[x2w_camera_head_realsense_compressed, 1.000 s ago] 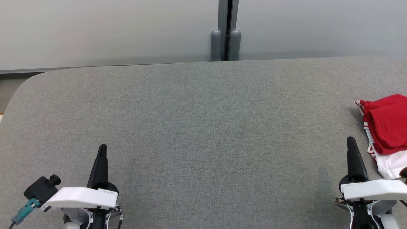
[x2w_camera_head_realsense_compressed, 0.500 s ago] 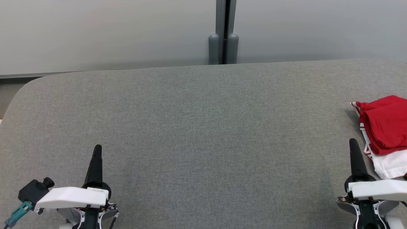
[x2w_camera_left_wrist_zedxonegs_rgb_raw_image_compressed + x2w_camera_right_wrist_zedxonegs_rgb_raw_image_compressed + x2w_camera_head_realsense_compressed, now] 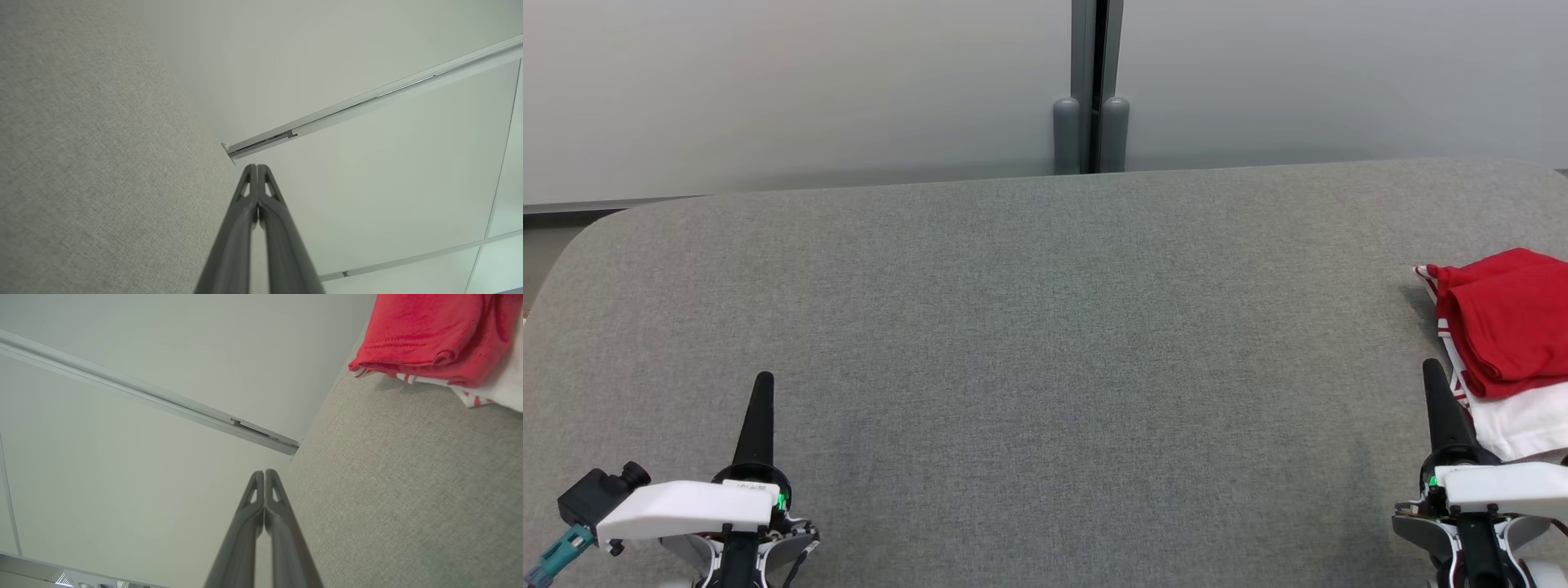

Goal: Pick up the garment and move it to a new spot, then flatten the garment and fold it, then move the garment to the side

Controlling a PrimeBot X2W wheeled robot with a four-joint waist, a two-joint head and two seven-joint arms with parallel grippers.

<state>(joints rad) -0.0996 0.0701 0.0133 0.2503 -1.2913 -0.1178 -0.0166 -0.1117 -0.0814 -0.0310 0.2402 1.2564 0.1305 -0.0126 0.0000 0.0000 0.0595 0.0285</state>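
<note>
**A:** where's the folded red-and-white cloth garment (image 3: 1503, 327) at?

**B:** far right of the grey fabric-covered table (image 3: 1045, 327), just beside the right gripper (image 3: 1432, 374). That one and the left gripper (image 3: 761, 388) both have their fingers pressed together, empty.

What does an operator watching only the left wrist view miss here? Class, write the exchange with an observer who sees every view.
Operator: Where is the garment?
Observer: Folded at the far right of the grey surface, in the head view.
Operator: Is the right pincer holding it?
Observer: No, it is shut on nothing, beside the garment and apart from it.
Operator: Which layer is on top?
Observer: Red on top; white with red stripes beneath.
</note>
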